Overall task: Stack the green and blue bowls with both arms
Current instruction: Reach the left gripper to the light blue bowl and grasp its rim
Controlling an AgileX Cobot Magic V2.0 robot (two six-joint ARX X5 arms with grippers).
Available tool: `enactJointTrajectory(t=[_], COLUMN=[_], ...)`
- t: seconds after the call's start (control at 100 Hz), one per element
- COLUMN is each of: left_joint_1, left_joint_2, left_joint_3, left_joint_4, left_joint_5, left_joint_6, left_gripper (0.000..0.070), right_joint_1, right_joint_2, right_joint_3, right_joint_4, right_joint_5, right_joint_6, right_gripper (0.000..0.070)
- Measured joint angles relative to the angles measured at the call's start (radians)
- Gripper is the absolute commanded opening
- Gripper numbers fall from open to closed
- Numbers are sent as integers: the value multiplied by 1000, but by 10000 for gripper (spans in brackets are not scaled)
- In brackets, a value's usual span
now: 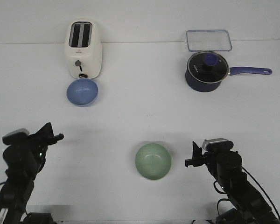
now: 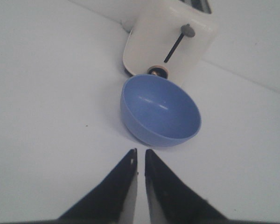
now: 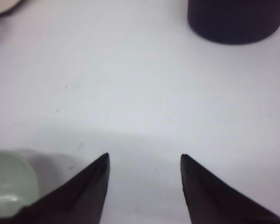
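Observation:
The blue bowl (image 1: 82, 92) sits upright on the table just in front of the toaster; it also shows in the left wrist view (image 2: 159, 110). The green bowl (image 1: 153, 161) sits upright near the front middle, and its edge shows in the right wrist view (image 3: 9, 184). My left gripper (image 1: 56, 137) is at the front left, well short of the blue bowl, its jaws nearly together and empty (image 2: 140, 152). My right gripper (image 1: 192, 154) is just right of the green bowl, open and empty (image 3: 144, 157).
A cream toaster (image 1: 84, 49) stands at the back left, right behind the blue bowl. A dark blue saucepan (image 1: 206, 71) with glass lid and long handle stands at the back right, with a clear rectangular container (image 1: 208, 40) behind it.

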Motion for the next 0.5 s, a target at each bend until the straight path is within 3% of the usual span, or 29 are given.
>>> enactJointTrajectory(t=[0.09,0.15,0.5], left_joint_1=[0,0,3], left_joint_2=[183,286,765], left_joint_3=[89,145,430], left_joint_4=[-2,-3,74], left_joint_5=[0,0,2], left_joint_6=[10,15,61], left_gripper=[472,570,585], right_joint_1=[0,0,0], right_joint_2=[-3,-3,-3], right_joint_3=[0,0,0], right_joint_4=[3,3,3], right_joint_5=[0,0,0], right_joint_6=[0,0,0], right_gripper=[306,306,306])
